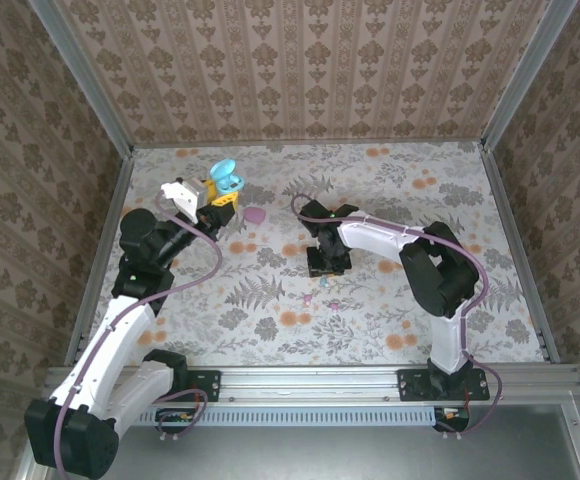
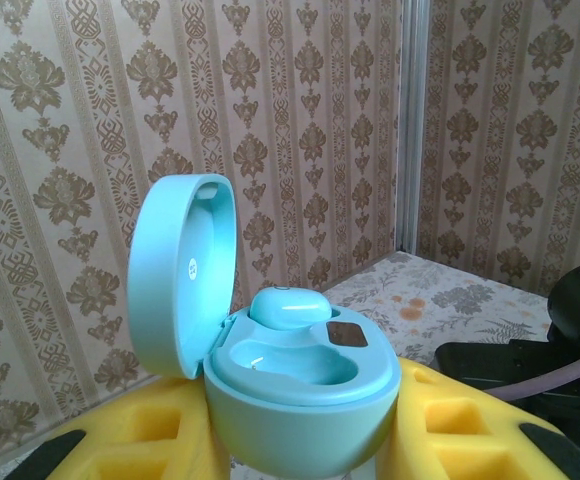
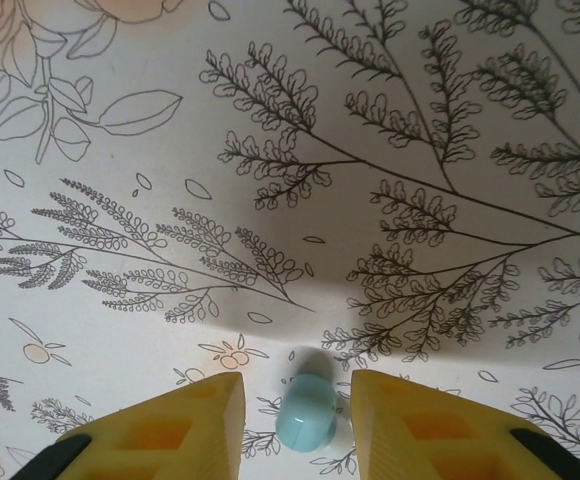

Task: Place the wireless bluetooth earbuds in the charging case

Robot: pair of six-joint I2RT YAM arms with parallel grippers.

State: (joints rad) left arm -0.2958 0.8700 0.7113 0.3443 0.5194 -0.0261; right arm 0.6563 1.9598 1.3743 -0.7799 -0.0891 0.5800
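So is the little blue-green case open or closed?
Open. The charging case has its lid flipped up, showing one earbud seated inside beside an empty pocket.

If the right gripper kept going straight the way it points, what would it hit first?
Most likely the teal earbud sitting between the fingertips of the right gripper, then the tablecloth beneath. How far ahead the earbud lies is unclear.

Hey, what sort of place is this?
Likely a lab test booth, not a home: wallpapered panels in a bare metal frame wall off a floral-cloth tabletop.
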